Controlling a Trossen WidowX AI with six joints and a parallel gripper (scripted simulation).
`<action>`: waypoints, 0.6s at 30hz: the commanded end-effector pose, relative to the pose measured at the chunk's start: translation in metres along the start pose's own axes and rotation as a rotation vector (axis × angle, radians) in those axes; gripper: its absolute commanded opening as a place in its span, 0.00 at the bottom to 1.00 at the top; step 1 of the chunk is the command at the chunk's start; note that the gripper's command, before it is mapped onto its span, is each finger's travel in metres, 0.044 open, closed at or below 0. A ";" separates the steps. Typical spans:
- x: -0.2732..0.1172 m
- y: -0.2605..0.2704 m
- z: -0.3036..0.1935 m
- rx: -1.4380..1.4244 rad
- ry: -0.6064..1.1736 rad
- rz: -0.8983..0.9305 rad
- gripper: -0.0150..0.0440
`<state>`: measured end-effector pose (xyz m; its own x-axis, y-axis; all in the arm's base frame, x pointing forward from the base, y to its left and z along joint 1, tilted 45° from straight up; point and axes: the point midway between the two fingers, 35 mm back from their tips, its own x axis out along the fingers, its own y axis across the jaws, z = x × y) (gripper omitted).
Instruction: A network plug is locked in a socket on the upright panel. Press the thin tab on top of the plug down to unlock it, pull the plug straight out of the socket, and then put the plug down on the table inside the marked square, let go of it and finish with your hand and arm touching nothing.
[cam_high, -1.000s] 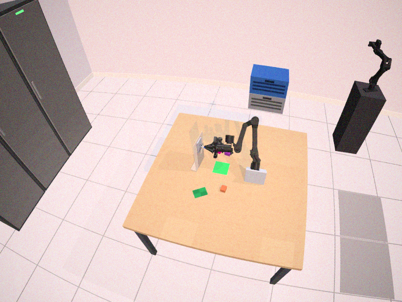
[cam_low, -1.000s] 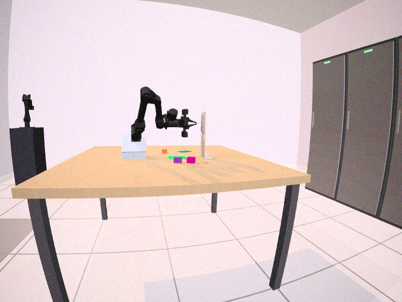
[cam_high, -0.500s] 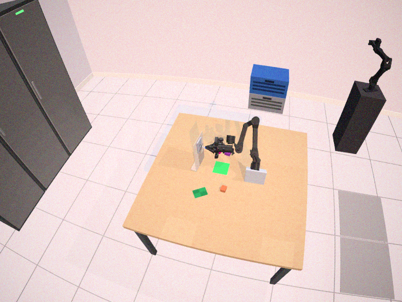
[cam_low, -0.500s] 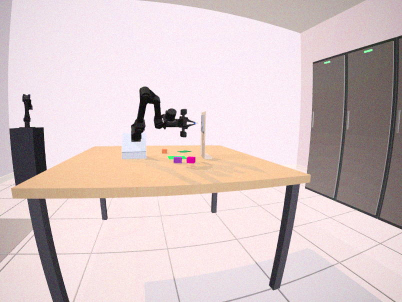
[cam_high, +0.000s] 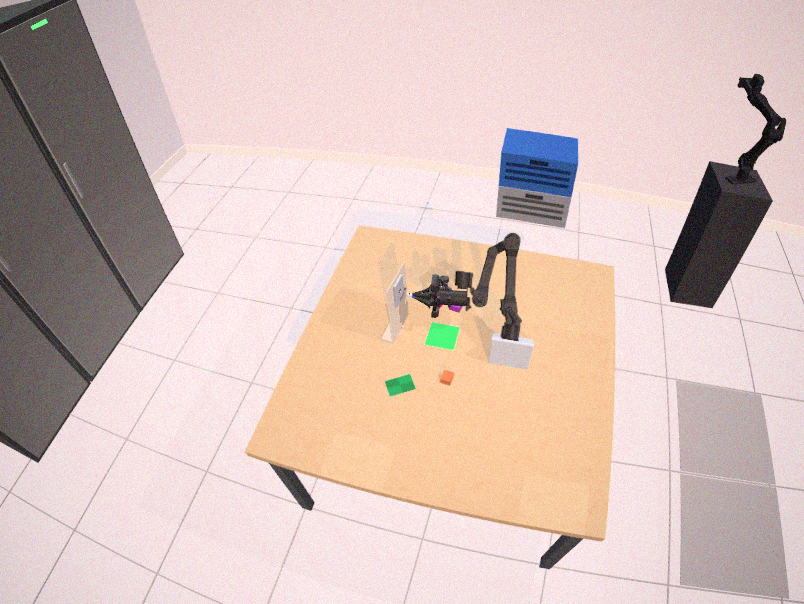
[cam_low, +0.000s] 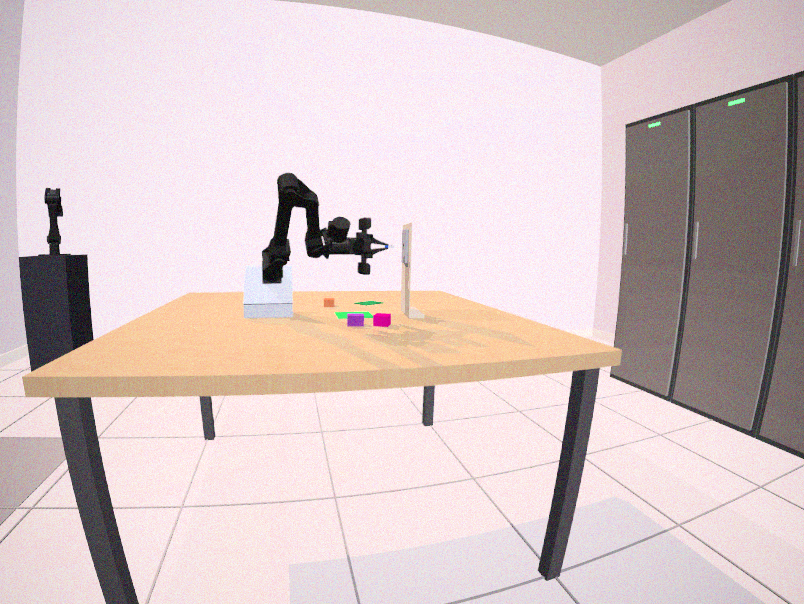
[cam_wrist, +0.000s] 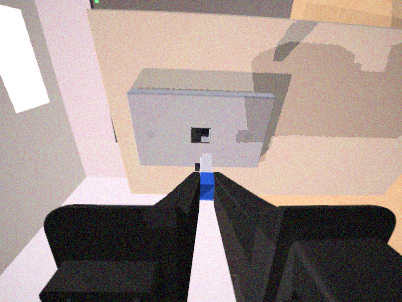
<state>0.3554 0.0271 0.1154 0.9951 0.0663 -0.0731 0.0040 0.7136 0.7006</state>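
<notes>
The network plug (cam_wrist: 207, 185) (cam_low: 387, 246) has a blue body and a pale front end. My gripper (cam_wrist: 205, 178) (cam_low: 386, 246) (cam_high: 413, 295) is shut on it. The plug is out of the socket and in the air, with a gap between its front end and the upright panel (cam_high: 393, 312) (cam_low: 406, 286) (cam_wrist: 340, 170). The socket (cam_wrist: 195, 135) is a dark square opening in the grey plate (cam_wrist: 160, 115) on the panel. The marked square (cam_high: 442, 336) (cam_low: 347, 315) is bright green and lies flat on the table, lower than the gripper and on the robot's side of the panel.
A purple block (cam_high: 456, 308) (cam_low: 355, 319) and a magenta block (cam_low: 382, 319) lie near the square. An orange block (cam_high: 447, 377) (cam_low: 328, 302) and a dark green flat piece (cam_high: 399, 384) (cam_low: 368, 302) lie on its other side. The arm stands on a pale base block (cam_high: 510, 352) (cam_low: 267, 292).
</notes>
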 end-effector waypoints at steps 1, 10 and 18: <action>-0.005 -0.001 -0.001 0.003 0.000 -0.004 0.25; -0.010 -0.001 -0.003 0.003 0.000 -0.004 0.25; -0.014 -0.001 -0.004 0.003 0.000 -0.005 0.25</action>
<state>0.3452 0.0287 0.1138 0.9951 0.0663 -0.0736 0.0043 0.7135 0.7007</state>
